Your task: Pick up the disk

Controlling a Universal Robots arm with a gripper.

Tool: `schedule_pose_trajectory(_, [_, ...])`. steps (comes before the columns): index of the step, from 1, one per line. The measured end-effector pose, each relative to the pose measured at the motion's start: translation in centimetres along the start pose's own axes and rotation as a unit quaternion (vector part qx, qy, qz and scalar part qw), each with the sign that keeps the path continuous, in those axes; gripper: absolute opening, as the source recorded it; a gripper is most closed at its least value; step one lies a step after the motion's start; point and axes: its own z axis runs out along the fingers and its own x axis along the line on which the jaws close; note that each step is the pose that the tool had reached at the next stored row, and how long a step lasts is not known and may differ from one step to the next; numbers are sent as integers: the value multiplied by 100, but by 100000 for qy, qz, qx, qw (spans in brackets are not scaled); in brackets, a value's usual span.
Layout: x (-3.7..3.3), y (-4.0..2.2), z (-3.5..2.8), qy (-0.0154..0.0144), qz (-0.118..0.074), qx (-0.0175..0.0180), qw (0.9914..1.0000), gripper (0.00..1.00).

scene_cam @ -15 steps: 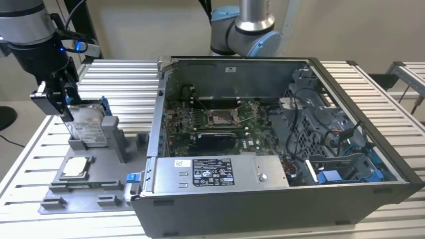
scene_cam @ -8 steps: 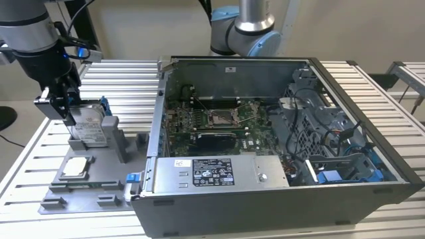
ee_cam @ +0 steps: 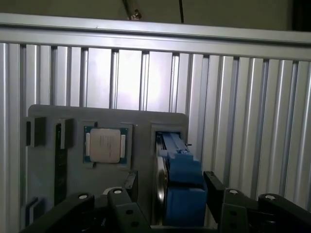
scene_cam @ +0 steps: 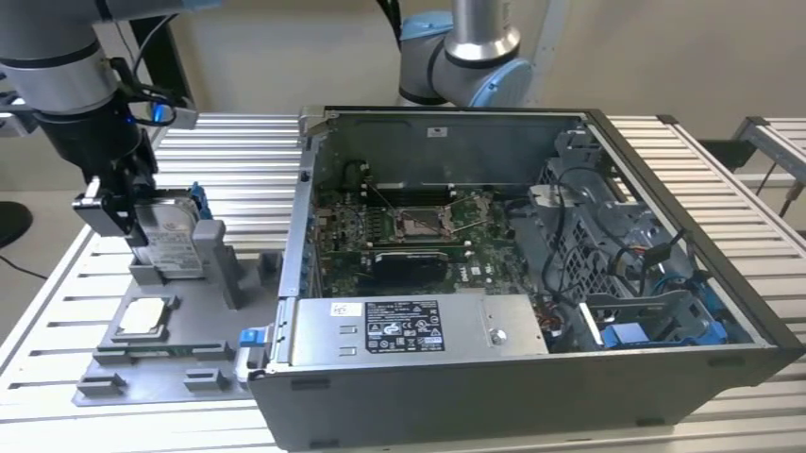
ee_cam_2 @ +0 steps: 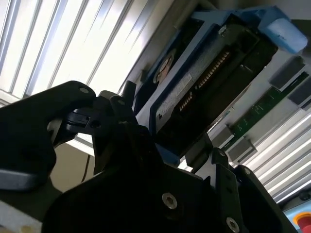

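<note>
First wrist view: looks down past the gripper (ee_cam: 171, 187), which sits astride the disk (ee_cam: 181, 170).
Grip: I cannot tell whether it is clamped on the disk or just standing loose around it.
Disk, where: it stands on edge in a slot of the grey holder (ee_cam: 141, 121), on the slatted table (ee_cam: 233, 97), directly under the gripper.
Disk, lie: the thin blue-framed edge faces up toward the wrist. Its long side runs roughly upright and its flat silver face is turned sideways.
Direction from the gripper: straight below and already between its two sides, so I judge a lift would go straight up along the slot.
Beside it: a small square chip (ee_cam: 104, 145) lies flat in its own pocket of the holder, just next to the slot and apart from the disk.
Exterior view: holder and disk (scene_cam: 170, 231) sit on the exterior view's left of the open computer case (scene_cam: 529, 401), near it but not touching.
Hard to make out: the disk's lower end is sunk in the holder, so I cannot say whether it is seated or has started to rise. The contact at its far face is hidden too.
</note>
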Motion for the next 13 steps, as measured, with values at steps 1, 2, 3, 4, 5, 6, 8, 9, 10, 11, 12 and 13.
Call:
schedule_pose_trajectory(1, [0,0,19,-3,2,3,100000,100])
schedule_pose_trajectory(2, [0,0,37,-3,8,9,100000,100])
schedule_pose_trajectory(3, [-1,0,55,-1,11,1,100000,100])
schedule_pose_trajectory(4, [-1,0,71,3,13,-7,100000,100])
schedule_pose_trajectory(5, [-1,0,86,24,12,-47,100000,100])
schedule_pose_trajectory(6, [0,1,95,49,13,-84,100000,100])
schedule_pose_trajectory(8, [0,0,101,30,10,-52,100000,100])
schedule_pose_trajectory(9, [0,0,105,10,11,-14,100000,100])
schedule_pose_trajectory(10, [-1,-1,107,1,9,-1,100000,100])
schedule_pose_trajectory(11, [-1,-1,107,1,13,-2,100000,100])
schedule_pose_trajectory(12, [-1,0,106,2,15,-6,100000,100])
schedule_pose_trajectory(13, [-1,0,104,-3,14,4,100000,100])
